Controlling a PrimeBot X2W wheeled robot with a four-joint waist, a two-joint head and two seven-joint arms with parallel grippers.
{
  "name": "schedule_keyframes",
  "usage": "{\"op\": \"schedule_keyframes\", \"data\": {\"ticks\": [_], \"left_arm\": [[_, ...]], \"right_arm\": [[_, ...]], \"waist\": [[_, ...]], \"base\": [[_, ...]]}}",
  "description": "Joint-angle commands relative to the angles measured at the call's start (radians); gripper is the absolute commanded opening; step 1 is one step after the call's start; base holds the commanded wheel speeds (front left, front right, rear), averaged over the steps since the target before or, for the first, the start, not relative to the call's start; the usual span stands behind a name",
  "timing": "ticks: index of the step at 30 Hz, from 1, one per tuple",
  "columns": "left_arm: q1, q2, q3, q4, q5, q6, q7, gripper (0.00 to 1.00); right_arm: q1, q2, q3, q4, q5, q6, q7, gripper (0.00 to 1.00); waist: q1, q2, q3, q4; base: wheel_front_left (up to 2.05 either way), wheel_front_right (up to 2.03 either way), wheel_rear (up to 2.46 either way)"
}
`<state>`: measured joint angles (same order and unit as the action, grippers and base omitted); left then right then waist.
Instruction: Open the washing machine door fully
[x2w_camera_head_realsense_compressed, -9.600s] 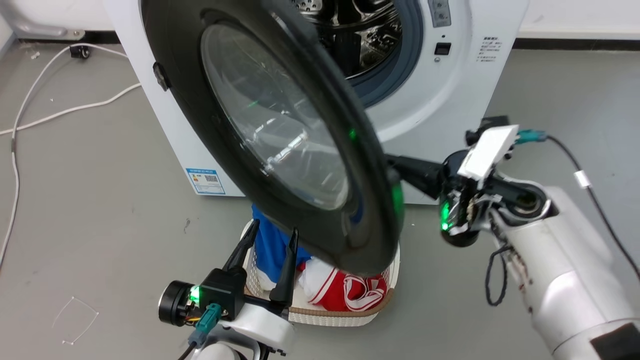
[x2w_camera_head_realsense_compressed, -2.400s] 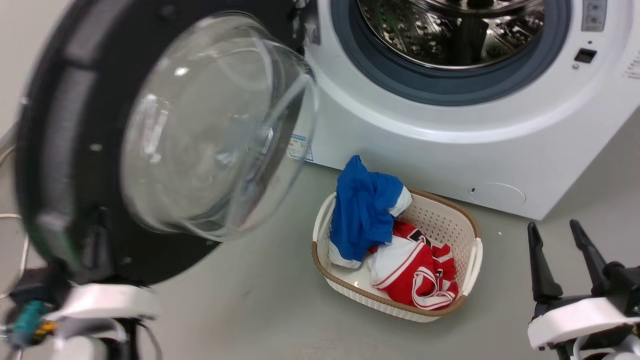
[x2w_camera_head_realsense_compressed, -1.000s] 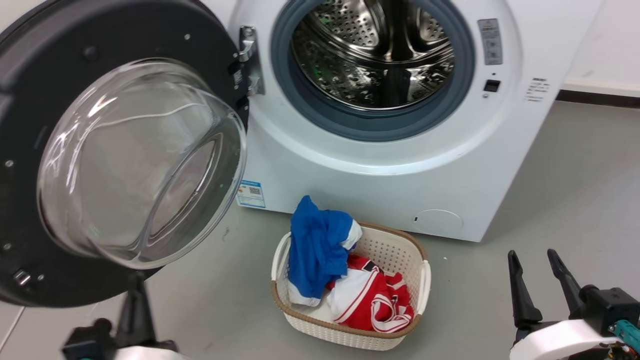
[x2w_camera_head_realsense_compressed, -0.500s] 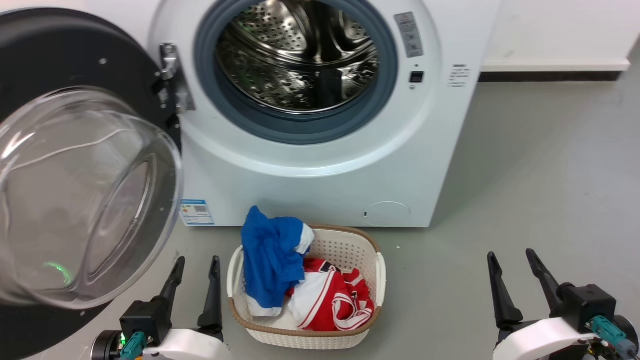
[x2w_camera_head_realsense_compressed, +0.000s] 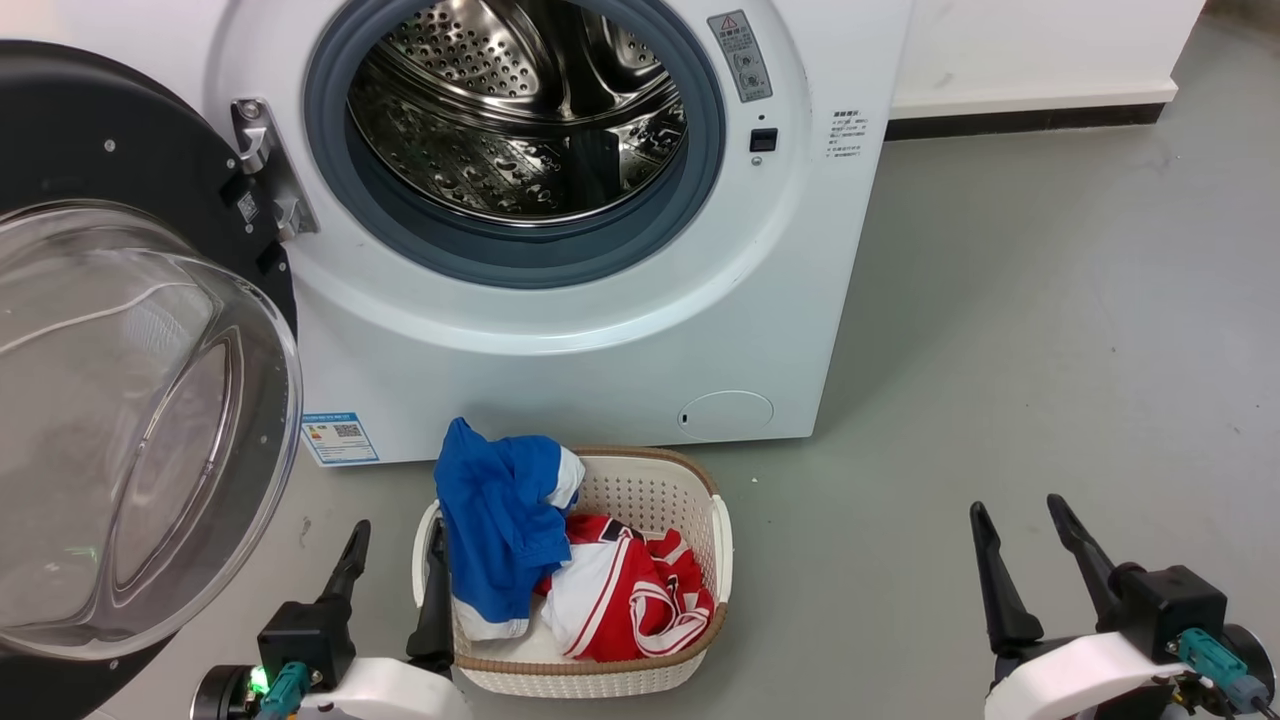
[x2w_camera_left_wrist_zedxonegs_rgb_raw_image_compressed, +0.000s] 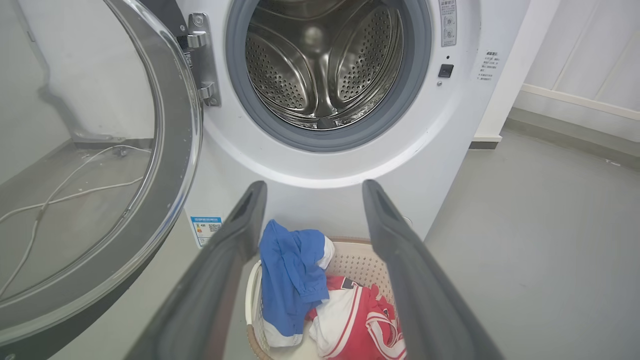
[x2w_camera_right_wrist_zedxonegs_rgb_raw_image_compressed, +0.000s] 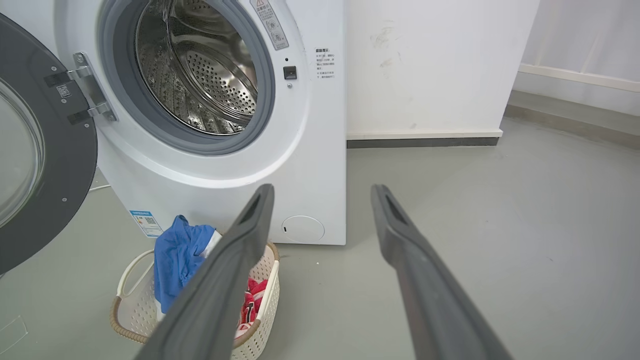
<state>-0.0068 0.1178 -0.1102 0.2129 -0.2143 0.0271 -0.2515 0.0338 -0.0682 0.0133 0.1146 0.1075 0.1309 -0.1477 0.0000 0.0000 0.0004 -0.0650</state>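
Washing machine door, swung wide on its metal hinge to the left of the washing machine. Its inner face and bulging glass bowl are turned towards the head camera, and the steel drum is fully exposed. The door appears to be at or close to its limit, so the task is judged essentially complete.

If any travel remains, the push is best made on the black rim near the free edge, far from the hinge. It should not be made on the glass, and it should be a slow sweep that stops at the hinge's limit.

The left gripper is released and empty, its fingers spread. It sits low, just right of the door's lower rim without touching it, and beside the laundry basket of blue and red clothes. The right gripper, likewise spread and empty, is well apart from the door, beyond the basket.
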Motion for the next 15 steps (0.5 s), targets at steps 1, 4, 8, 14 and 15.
{"op": "schedule_keyframes", "data": {"ticks": [1,4,8,14,15], "left_arm": [[-0.006,-0.001,-0.001,0.003,0.008,0.005,-0.007,1.00],[-0.016,-0.003,-0.006,0.007,0.012,0.009,-0.008,1.00],[-0.024,-0.005,-0.011,0.012,0.019,0.012,-0.012,1.00],[-0.026,-0.007,-0.011,0.015,0.022,0.011,-0.014,1.00],[-0.026,-0.007,-0.011,0.016,0.021,0.010,-0.015,1.00]], "right_arm": [[-0.016,-0.005,-0.002,0.000,0.006,0.000,-0.004,1.00],[-0.019,-0.006,-0.001,0.005,0.005,0.000,-0.007,1.00],[-0.031,-0.008,0.003,0.011,0.007,0.000,-0.010,1.00],[-0.030,-0.011,0.004,0.020,0.009,0.000,-0.016,1.00],[-0.029,-0.011,0.003,0.021,0.009,0.000,-0.017,1.00]], "waist": [[0.0000,0.0000,0.002,0.000],[0.0000,0.0000,0.010,0.001],[0.0000,0.0000,0.016,0.003],[0.0000,0.0000,0.019,0.004],[0.0000,0.0000,0.018,0.005]], "base": [[0.00,0.00,0.00],[0.00,0.00,0.00],[0.00,0.00,0.00],[0.00,0.00,0.00],[0.00,0.00,0.00]]}}
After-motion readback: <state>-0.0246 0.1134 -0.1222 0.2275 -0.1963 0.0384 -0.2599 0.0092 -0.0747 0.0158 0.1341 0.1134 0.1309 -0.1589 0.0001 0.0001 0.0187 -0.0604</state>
